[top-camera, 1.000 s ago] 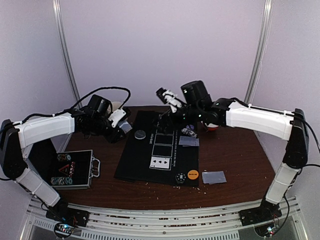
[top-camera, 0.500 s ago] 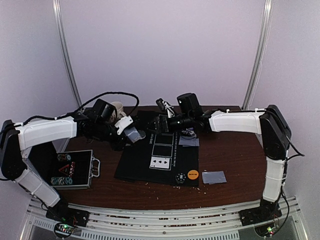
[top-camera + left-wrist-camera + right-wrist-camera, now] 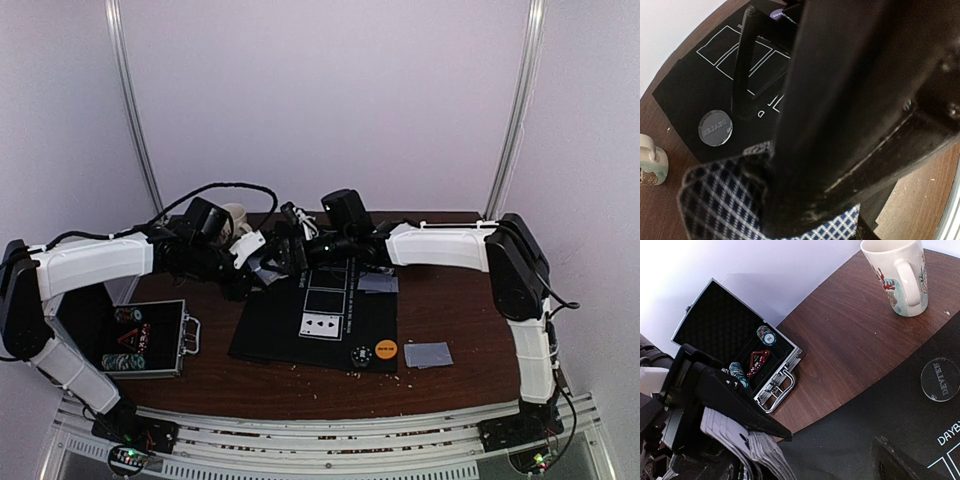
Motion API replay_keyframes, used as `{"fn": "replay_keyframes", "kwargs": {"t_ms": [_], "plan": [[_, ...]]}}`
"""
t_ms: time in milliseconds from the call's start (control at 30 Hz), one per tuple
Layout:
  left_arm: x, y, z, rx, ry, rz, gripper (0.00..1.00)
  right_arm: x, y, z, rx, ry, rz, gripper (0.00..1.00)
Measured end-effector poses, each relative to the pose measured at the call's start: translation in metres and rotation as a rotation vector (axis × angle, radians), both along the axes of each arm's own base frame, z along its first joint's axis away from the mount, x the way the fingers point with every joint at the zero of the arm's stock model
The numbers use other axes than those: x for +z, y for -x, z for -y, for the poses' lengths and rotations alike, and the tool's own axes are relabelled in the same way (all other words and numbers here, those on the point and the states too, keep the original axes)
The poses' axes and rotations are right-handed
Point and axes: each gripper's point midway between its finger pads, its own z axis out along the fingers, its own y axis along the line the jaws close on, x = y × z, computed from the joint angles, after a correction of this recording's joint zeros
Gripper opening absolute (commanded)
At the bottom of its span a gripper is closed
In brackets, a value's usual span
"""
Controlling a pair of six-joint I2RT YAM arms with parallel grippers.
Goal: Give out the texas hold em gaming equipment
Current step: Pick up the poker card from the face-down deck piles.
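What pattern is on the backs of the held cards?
The cards show a blue-and-white check; left wrist view.

- Clear round disc (image 3: 940, 379) on black mat (image 3: 860, 425): "DEALER" in black capitals. Same word shows on it in left wrist view.
- Mat, right wrist view: white print "DAYB", cut off by frame edge.
- Mat, left wrist view: lone white "D" beside white card outlines. White line of print at far edge unreadable.
- Case (image 3: 700, 325): red triangular emblem inside, lettering illegible.
- Orange disc (image 3: 386, 349): dark print, too small to read.
- Face-up card (image 3: 321, 324): black pips, rank not legible.
- Fanned playing cards (image 3: 757, 447): one dark pip visible, no rank readable.
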Motion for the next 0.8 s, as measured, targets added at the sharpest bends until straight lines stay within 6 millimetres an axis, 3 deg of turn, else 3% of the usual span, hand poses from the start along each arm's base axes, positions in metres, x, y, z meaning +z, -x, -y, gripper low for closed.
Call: {"fn": "replay_keyframes", "kwargs": {"t_ms": [267, 567, 733, 800], "plan": [[0.000, -0.001, -0.001, 0.005, -0.005, 0.003, 0.43, -0.002, -0.004, 0.000, -0.031, 0.039, 0.044, 0.62], [-0.001, -0.004, -0.004, 0.020, -0.019, 0.013, 0.42, 0.015, -0.005, 0.012, -0.043, 0.050, 0.091, 0.30], [-0.002, -0.005, -0.006, 0.032, -0.030, 0.019, 0.41, 0.018, 0.000, 0.011, -0.016, 0.039, 0.088, 0.01], [-0.003, -0.006, -0.007, 0.037, -0.037, 0.020, 0.41, 0.020, 0.003, 0.010, -0.002, 0.028, 0.082, 0.00]]}}
